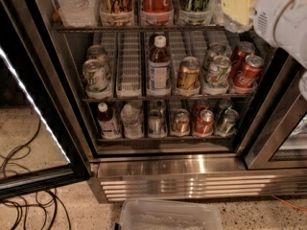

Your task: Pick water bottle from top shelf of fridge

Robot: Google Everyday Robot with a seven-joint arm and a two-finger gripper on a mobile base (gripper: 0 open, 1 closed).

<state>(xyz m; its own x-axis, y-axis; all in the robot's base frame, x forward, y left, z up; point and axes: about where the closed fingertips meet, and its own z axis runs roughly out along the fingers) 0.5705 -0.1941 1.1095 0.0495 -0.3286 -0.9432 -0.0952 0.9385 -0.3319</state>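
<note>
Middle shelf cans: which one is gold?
The gold can just right of the white-capped brown bottle; the rest are green-and-white or red. The gripper is at the top edge by the white arm, upper right.

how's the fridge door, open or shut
Open: the fridge door is swung out at left, shelves exposed. The gripper is at upper right by the top shelf.

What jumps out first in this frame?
The bulky white robot arm filling the top right corner, its gripper at the right end of the top wire shelf. Then the tall brown-liquid bottle with a white cap mid-centre among soda cans, and the glowing light strip on the open door at left.
</note>
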